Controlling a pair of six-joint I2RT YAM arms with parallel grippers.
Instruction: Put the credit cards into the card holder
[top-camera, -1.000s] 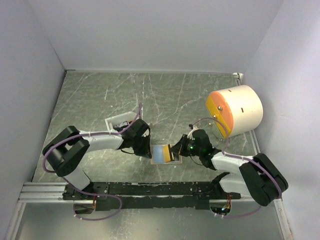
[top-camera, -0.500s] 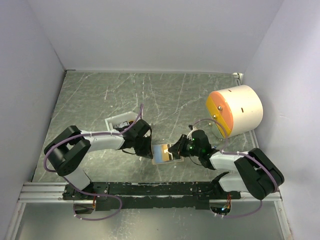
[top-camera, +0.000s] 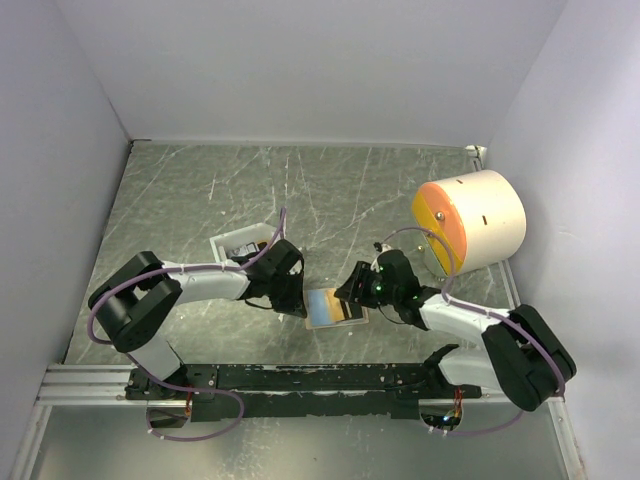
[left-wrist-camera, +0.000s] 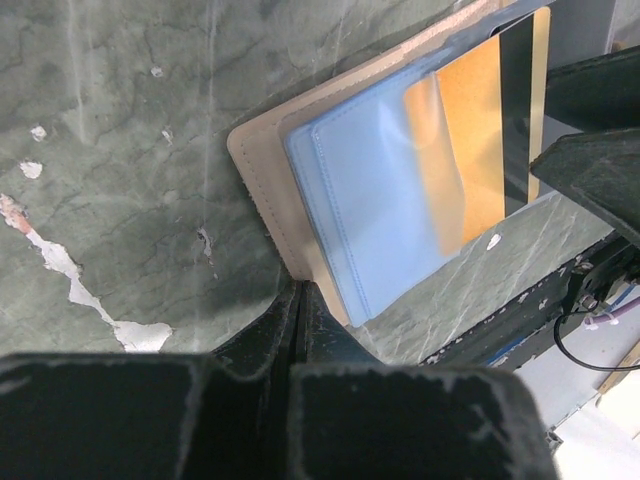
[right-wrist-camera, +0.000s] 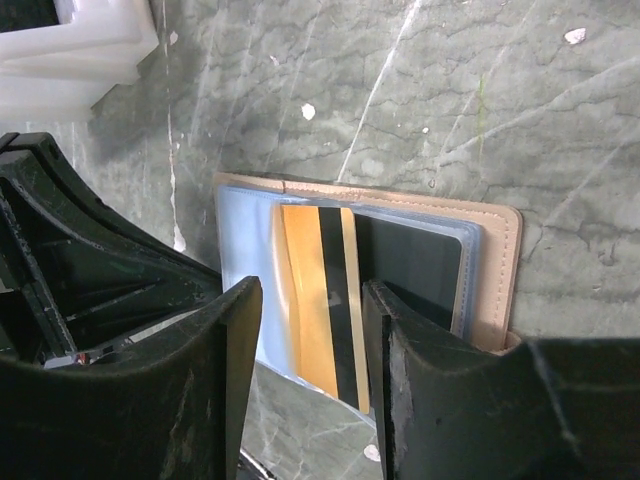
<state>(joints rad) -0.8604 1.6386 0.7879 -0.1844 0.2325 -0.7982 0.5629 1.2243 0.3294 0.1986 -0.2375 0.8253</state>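
At the far left of the group, a white tray (top-camera: 236, 243) stands on the green marbled table (top-camera: 200, 190), just behind the left arm's wrist. The left gripper (left-wrist-camera: 300, 298) reaches toward the middle of the table. Its jaws are clenched together on the left near edge of the card holder (right-wrist-camera: 495, 270) and pinch the tan border.

The card holder lies open and flat on the table between the two grippers, near the front edge. Over its inside lies a clear bluish sleeve (left-wrist-camera: 370, 200). An orange card (right-wrist-camera: 305, 250) with a black stripe sits partly under this sleeve, and its near end lies within the holder's near edge. To the right of it a dark card (right-wrist-camera: 415, 265) is tucked in a pocket of the holder.

The right gripper (right-wrist-camera: 312, 295) hovers over the right part of the holder. Its jaws are released and stand apart, with the orange card seen in the gap between them. They grasp nothing.

Further right and farther back, a large white drum (top-camera: 480, 215) with an orange and yellow face lies well apart from the holder.
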